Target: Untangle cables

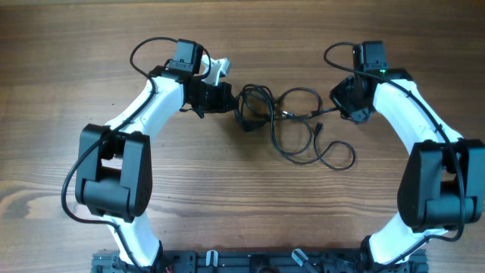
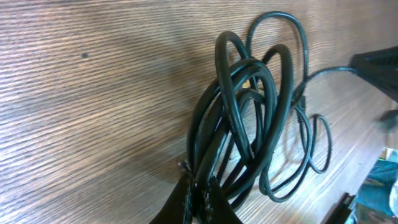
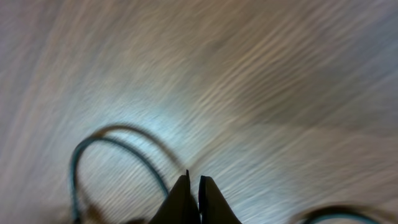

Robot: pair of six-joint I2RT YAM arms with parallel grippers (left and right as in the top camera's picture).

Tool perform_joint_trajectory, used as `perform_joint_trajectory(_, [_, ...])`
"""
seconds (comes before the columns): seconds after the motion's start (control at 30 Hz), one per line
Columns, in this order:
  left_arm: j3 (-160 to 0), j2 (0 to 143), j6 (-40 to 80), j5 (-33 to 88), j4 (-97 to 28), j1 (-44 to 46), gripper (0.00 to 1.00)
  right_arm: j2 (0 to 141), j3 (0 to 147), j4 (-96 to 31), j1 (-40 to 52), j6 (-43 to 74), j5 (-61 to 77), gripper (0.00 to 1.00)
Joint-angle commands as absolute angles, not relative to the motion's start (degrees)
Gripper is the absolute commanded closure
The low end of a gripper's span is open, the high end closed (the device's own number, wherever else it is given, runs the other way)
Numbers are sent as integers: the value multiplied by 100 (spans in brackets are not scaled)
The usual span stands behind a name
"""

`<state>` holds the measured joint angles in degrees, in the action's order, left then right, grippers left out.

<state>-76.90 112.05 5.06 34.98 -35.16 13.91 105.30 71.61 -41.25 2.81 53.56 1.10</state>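
Currently I judge the task barely begun: the cables (image 1: pixel 252 106) lie in one tangle of overlapping loops mid-tabletop (image 1: pixel 227 197), toward its far edge, with the left claw (image 2: pixel 198 183) closed against the bundle and the right claw (image 3: pixel 193 180) closed, most likely holding a cable strand.

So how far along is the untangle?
Done: nothing visible; the cables lie as one tangled cluster of overlapping loops. In hand: left jaws pinched shut on the coil's strands; right jaws shut, view blurred, most likely on a cable strand. Left: pull loops apart, separate every cord.
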Motion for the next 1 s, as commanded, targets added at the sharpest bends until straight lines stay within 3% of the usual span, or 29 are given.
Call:
perform_joint_trajectory(0.0, [-7765, 11056, 604, 2777, -3557, 1343, 96, 10328, 7175, -4303, 21, 5304, -919, 94])
perform_joint_trajectory(0.2, [-7765, 11056, 1216, 1822, -3586, 1334, 96, 10328, 7177, -4550, -401, 4794, -921, 96])
perform_joint_trajectory(0.33, [-7765, 11056, 1249, 1813, -3581, 1334, 96, 10328, 7177, -4703, -582, 4178, -355, 94])
perform_joint_trajectory(0.4, [-7765, 11056, 1251, 1815, -3581, 1339, 96, 10328, 7177, -4685, -585, 3448, 305, 88])
perform_joint_trajectory(0.5, [-7765, 11056, 1251, 1815, -3579, 1339, 96, 10328, 7175, -4755, -526, 2377, 1573, 64])
perform_joint_trajectory(0.53, [-7765, 11056, 1251, 1815, -3579, 1339, 96, 10328, 7175, -4766, -491, 2049, 2005, 60])
perform_joint_trajectory(0.67, [-7765, 11056, 1247, 1990, -3579, 1339, 96, 10328, 7175, -4716, -185, 1044, 3481, 57])
perform_joint_trajectory(0.8, [-7765, 11056, 1214, 2556, -3568, 1339, 96, 10328, 7175, -4469, 322, 1066, 3614, 48])
perform_joint_trajectory(0.97, [-7765, 11056, 709, 3452, -3555, 1339, 96, 10328, 7175, -4012, 1015, 1334, 3607, 48])
